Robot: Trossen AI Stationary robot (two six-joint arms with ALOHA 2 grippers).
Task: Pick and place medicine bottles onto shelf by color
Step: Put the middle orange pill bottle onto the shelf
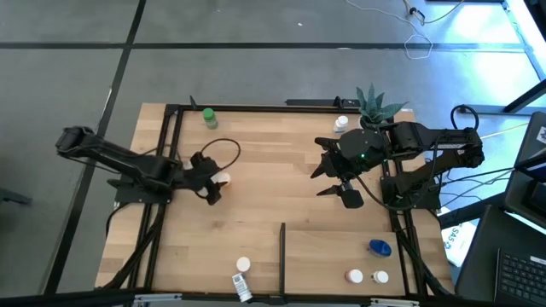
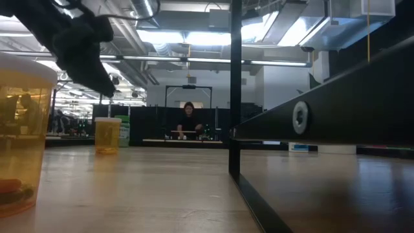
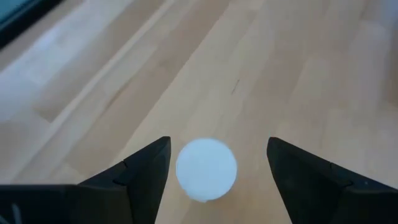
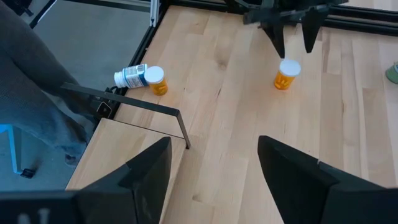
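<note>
An orange medicine bottle with a white cap [image 4: 286, 74] stands upright on the wood, left of the middle. My left gripper [image 4: 292, 34] hangs open just above it. In the left wrist view its fingers stand on either side of the cap [image 3: 206, 169] without touching. In the low view this bottle [image 2: 107, 134] stands below the gripper's dark fingers [image 2: 97, 74]. My right gripper [image 1: 341, 183] waits open, raised over the table's right half. The shelf [image 1: 333, 256] is the wood panel at the near edge, right of the middle, with a black divider bar [image 1: 282, 254] along its left end.
A green bottle [image 1: 209, 118] stands at the far left. A white-capped one [image 1: 341, 124] stands beside the plant [image 1: 373, 104]. Right of the divider are a blue bottle [image 1: 380, 247] and two white-capped ones [image 1: 367, 276]. Left of it one bottle stands [image 1: 243, 265] and one lies [image 1: 241, 286].
</note>
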